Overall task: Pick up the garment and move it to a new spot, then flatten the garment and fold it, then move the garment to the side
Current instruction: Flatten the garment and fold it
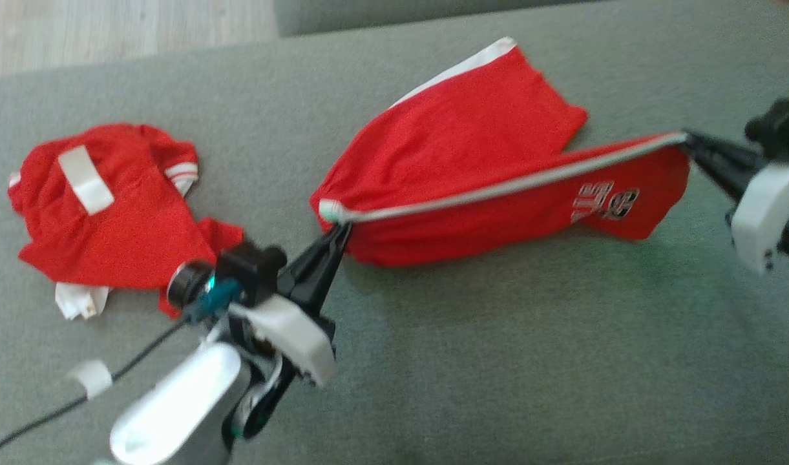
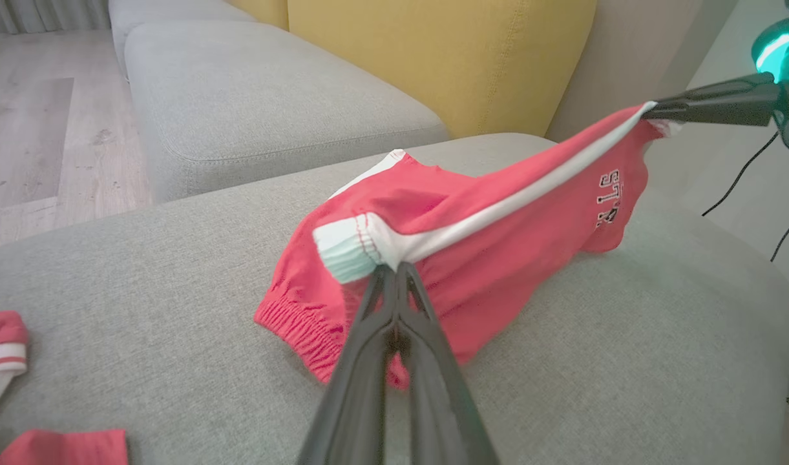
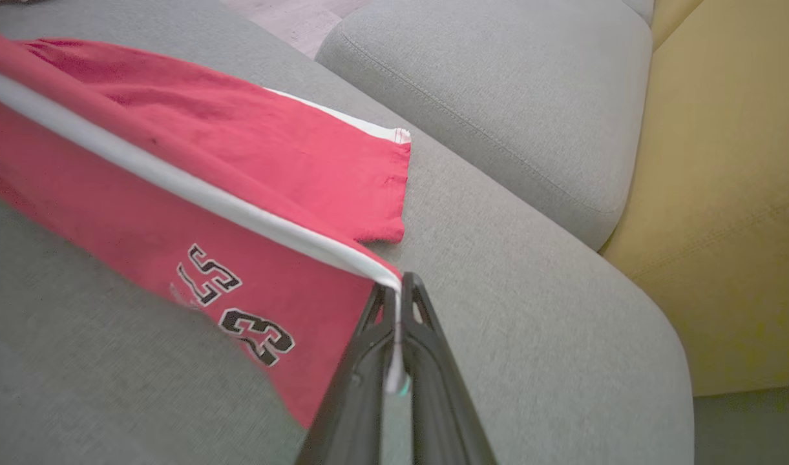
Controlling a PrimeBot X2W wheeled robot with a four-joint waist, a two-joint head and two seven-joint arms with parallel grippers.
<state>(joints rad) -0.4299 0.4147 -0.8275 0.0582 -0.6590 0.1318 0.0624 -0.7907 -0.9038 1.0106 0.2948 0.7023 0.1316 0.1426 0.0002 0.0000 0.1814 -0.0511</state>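
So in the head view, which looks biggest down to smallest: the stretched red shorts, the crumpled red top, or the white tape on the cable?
1. red shorts, pulled out wide.
2. crumpled red top, somewhat smaller, bunched up.
3. white tape on the cable, by far smallest, though nearest the camera.

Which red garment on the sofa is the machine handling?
Start at the broad grey fabric sofa cushion, which bears two red garments. Look toward its right half for the red cloth shorts with a white side stripe. Unlike the crumpled red cloth garment with white trim lying loose on the left, they are stretched taut along that stripe, pinched at both ends in shut dark jaws.
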